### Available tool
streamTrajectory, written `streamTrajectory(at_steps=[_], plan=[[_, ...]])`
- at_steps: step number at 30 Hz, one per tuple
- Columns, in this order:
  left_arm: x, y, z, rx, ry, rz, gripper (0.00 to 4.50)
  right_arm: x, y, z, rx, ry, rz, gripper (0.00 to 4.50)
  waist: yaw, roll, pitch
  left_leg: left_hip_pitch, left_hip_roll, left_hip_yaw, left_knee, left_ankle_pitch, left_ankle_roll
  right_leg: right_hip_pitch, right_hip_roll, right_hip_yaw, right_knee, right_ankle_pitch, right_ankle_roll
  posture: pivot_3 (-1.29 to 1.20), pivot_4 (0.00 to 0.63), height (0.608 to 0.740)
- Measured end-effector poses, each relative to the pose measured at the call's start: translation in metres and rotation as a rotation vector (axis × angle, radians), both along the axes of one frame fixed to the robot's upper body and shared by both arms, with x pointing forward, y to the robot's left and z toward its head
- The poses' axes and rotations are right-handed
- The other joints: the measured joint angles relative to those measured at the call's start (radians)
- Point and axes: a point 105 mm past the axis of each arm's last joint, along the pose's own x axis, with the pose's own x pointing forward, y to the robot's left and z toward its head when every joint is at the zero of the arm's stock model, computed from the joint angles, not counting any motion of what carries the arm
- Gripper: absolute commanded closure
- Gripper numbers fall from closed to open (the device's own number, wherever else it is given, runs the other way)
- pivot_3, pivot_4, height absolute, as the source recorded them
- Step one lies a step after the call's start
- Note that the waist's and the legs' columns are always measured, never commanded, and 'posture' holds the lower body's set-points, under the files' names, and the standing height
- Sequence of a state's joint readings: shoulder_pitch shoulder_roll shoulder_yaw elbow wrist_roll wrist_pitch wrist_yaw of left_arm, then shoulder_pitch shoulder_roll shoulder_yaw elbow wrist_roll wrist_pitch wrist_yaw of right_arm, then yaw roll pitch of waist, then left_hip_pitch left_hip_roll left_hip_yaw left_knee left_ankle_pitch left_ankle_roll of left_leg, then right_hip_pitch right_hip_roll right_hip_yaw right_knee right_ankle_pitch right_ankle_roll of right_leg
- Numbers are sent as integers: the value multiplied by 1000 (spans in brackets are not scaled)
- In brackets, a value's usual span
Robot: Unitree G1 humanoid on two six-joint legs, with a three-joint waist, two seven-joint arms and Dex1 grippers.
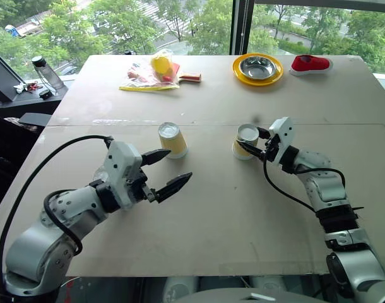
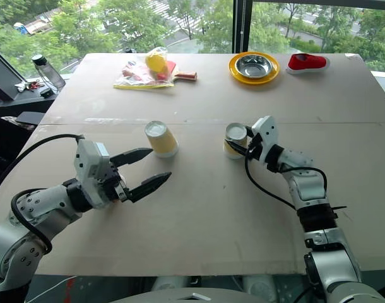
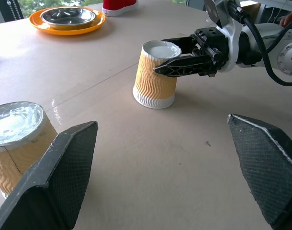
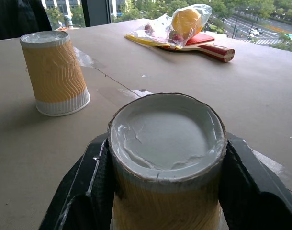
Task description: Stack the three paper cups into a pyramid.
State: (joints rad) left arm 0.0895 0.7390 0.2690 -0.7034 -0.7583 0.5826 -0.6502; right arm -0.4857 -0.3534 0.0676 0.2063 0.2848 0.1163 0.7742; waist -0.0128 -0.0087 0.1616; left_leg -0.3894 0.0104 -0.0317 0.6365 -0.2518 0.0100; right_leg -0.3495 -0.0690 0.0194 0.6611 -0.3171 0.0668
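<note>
While clamping cup [image 1: 246,141], right gripper [image 1: 259,144] level.

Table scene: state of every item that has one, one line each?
Left cup: upside down on the table, free.
Right cup: upside down, clamped by the right gripper.
Left gripper: open, empty, apart from the left cup.
Steel bowl: upright on the yellow plate, looks empty.

The tan table [image 1: 205,214] carries two upturned paper cups [image 1: 172,139], a yellow plate [image 1: 258,77] and a bagged paddle [image 1: 156,74].
</note>
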Motion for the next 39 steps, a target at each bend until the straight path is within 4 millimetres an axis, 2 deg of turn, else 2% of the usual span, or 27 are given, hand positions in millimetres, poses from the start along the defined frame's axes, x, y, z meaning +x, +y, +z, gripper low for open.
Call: streamTrajectory(at_steps=[5,14,16,17,19,20,24,29,33,36,38,39], plan=[[-1,-1,1,-2,-4,-5,0,-5,-34,0,-9,22,-55,2424,0,0,0,-1,0,-1,1,0,0,0,-1,-1,0,0,0,0,150,740],[-1,-5,4,-3,-20,-32,0,-19,-51,0,-4,66,-90,2424,-2,0,0,-2,0,-1,1,0,0,-1,0,-1,0,0,0,0,150,740],[-2,-5,4,-2,-20,-37,0,-20,-52,0,0,73,-95,1410,-1,0,0,-2,0,0,1,0,0,-1,0,-1,0,0,0,0,150,740],[-2,-5,4,-2,-20,-38,0,-20,-53,-1,-3,78,-98,1165,-1,0,0,-2,0,0,1,0,0,-1,0,-1,0,0,0,0,150,740],[-2,-6,5,-1,-24,-42,0,-22,-55,-5,-12,101,-103,240,-1,0,0,-2,0,-1,1,0,0,-1,0,-1,0,0,0,0,150,740],[-2,-6,6,-1,-27,-46,0,-23,-56,-8,-12,118,-102,38,-1,0,0,-3,0,-1,1,0,0,-2,0,-1,0,0,0,0,150,740],[-2,-6,6,4,-32,-50,0,-26,-56,-4,-1,120,-92,38,-2,0,0,-3,0,-1,1,0,0,-2,0,-1,0,0,0,0,150,740],[4,-6,10,-19,-52,-14,0,-35,-63,18,60,50,-85,38,0,0,0,-4,0,-1,1,0,0,-2,0,-1,0,0,0,0,150,740],[25,-3,12,-74,-100,142,0,-49,-74,24,79,9,-73,38,7,0,0,-5,-1,-3,3,0,0,-2,0,-2,0,0,0,0,150,740],[49,-5,11,-120,-139,301,0,-74,-81,29,111,-15,0,38,12,0,0,-6,-2,-3,5,0,0,-1,0,-3,0,0,1,0,150,740],[66,-10,2,-120,-146,414,0,-95,-81,29,119,-10,78,38,19,-1,0,-7,-2,-3,6,0,1,-1,0,-3,0,0,1,0,150,740],[70,-10,-2,-113,-143,442,0,-99,-80,30,123,-13,99,38,16,-1,0,-7,-2,-3,6,0,1,-1,0,-2,1,0,1,0,150,740]])
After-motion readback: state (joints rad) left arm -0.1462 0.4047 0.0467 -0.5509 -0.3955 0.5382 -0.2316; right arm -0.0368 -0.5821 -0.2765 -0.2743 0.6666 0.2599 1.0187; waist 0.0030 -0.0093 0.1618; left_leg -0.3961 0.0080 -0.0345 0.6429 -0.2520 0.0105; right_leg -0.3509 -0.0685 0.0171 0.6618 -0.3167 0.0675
